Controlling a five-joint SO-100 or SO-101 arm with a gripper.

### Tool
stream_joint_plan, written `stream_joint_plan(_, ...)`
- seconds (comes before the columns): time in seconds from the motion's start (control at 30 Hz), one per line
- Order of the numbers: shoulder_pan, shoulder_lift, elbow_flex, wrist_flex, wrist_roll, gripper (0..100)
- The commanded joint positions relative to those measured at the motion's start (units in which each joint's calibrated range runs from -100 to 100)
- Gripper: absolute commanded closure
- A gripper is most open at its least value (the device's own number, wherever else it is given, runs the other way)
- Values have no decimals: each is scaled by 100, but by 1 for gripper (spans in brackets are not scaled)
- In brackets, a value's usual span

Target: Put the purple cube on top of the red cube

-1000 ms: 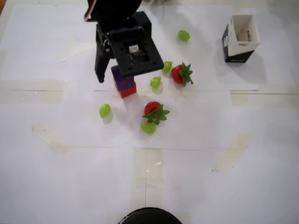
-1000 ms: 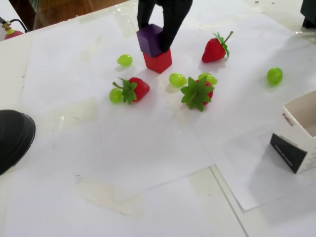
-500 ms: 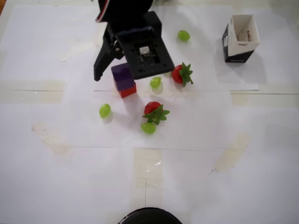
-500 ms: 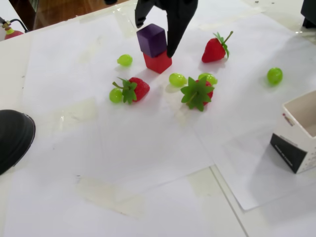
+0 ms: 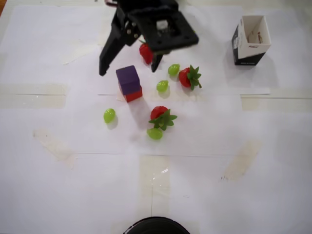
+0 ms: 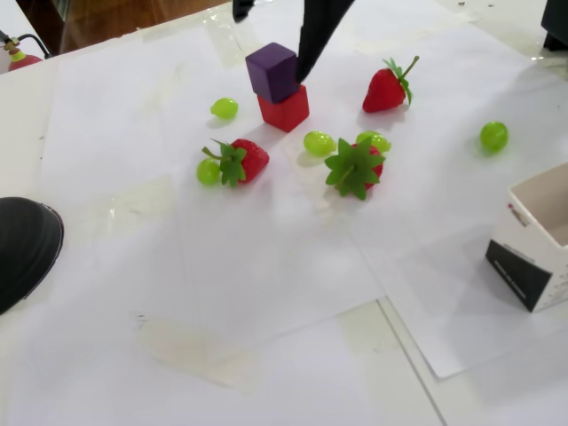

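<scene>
The purple cube point(image 5: 127, 79) rests on top of the red cube point(image 5: 134, 94), a little askew, so a red edge shows below it in the overhead view. The fixed view shows the same stack, purple cube point(image 6: 272, 71) on red cube point(image 6: 286, 110). My gripper point(image 5: 128, 70) is open and holds nothing. It hangs above the stack with one finger to either side and touches neither cube. In the fixed view the gripper point(image 6: 269, 49) reaches in from the top edge, with one dark finger point(image 6: 311, 40) just right of the purple cube.
Three strawberries point(image 5: 187, 78) point(image 5: 160, 114) point(image 5: 145, 52) and several green grapes point(image 5: 109, 115) point(image 5: 162, 86) lie around the stack on white paper. An open white and black box point(image 5: 251, 39) stands at the back right. A dark round object point(image 5: 156, 225) sits at the front edge.
The gripper has opened wider and lifted up and back from the purple cube. The cube stays on the red cube, and a strawberry behind the stack is now uncovered.
</scene>
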Motion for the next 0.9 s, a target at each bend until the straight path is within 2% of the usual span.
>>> stream_joint_plan(0.0,12,-1758,170,332,-39,64)
stream_joint_plan(0.13,-76,-3039,770,601,-269,70)
stream_joint_plan(0.53,-576,-6745,2888,1492,-762,98)
stream_joint_plan(0.73,-900,-8465,4015,1688,-957,100)
stream_joint_plan(0.87,-731,-9428,4415,2072,-913,100)
